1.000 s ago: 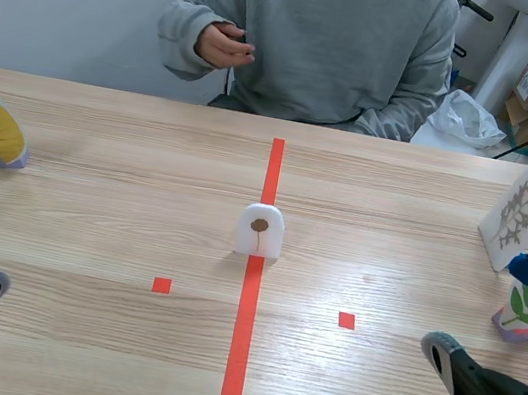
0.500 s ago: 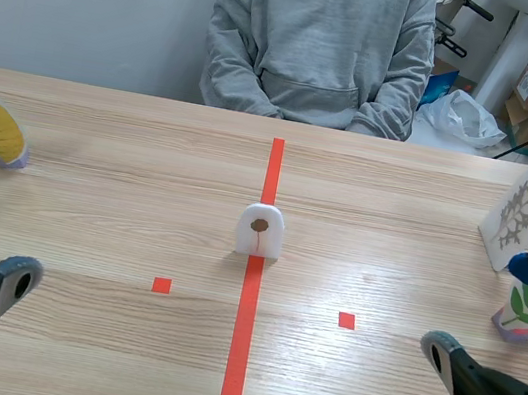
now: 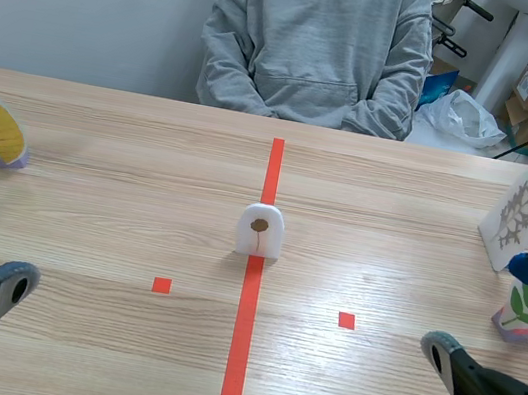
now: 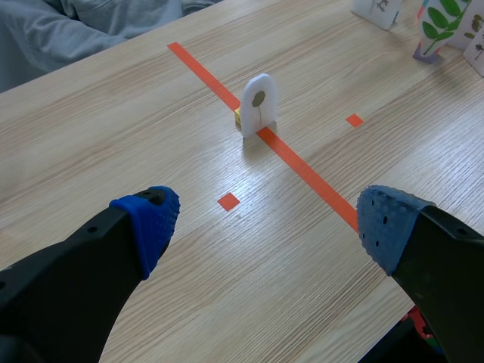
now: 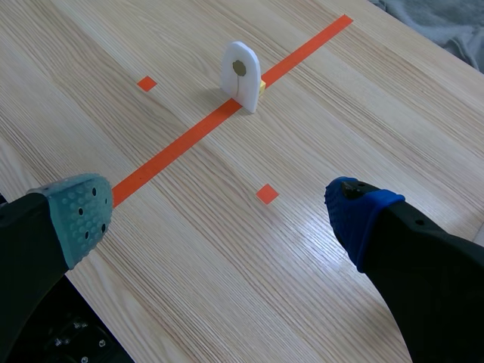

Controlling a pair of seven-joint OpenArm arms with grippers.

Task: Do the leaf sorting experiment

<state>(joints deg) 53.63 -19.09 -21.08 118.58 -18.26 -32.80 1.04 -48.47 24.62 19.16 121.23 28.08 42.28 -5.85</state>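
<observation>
L fingers (image 4: 147, 219) shifted slightly, spread wide; leaf card (image 3: 260, 230) well ahead.

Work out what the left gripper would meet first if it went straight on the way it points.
Probably the white leaf card, straight ahead of the open left gripper; depth is unclear, so the table might come first.
</observation>
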